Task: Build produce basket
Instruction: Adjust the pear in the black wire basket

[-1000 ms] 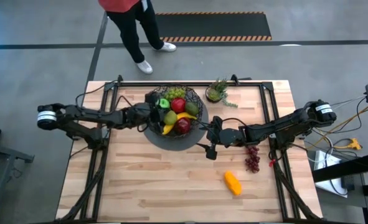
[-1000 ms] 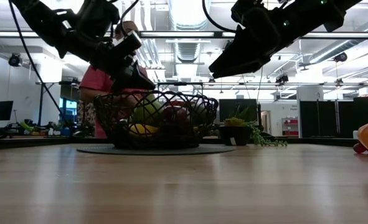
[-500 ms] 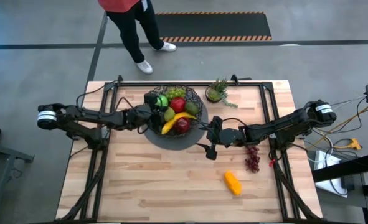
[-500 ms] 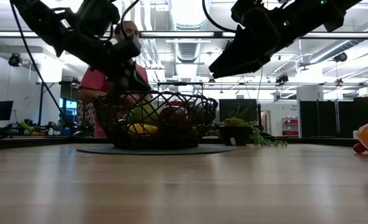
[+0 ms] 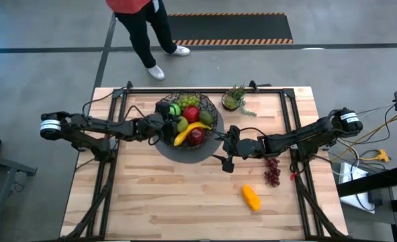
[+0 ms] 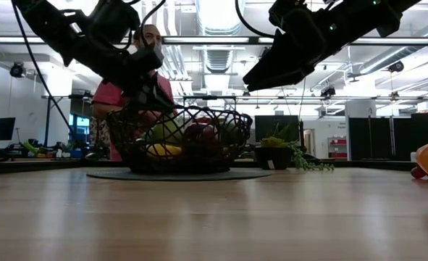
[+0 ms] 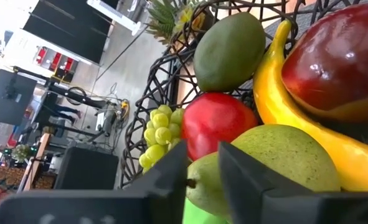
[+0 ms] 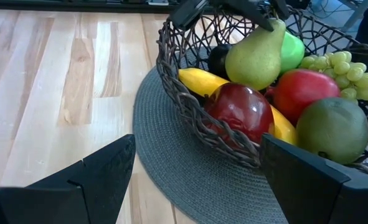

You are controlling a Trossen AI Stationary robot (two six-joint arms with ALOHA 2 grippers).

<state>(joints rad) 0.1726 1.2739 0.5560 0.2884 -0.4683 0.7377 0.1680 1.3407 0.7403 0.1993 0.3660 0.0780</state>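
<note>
While the basket sits on its grey round mat at the far middle of the bench, most of the produce is already piled inside it. It is a stiff black wire-mesh bowl, judged rigid and best taken by its rim. Inside are seen a glossy dark red apple, a smooth yellow banana, a green pear, a brighter red apple, a dull green round fruit and knobbly green grapes. These look like hard, light, slippery toys, best pinched across the widest part.

The left pincer is held at the basket's left rim, its fingers slightly apart around the pear's stalk end. The right pincer is held wide apart and empty, just beside the mat. Purple grapes and an orange piece are left on the bench, near the right arm. A small potted plant stands behind.
</note>
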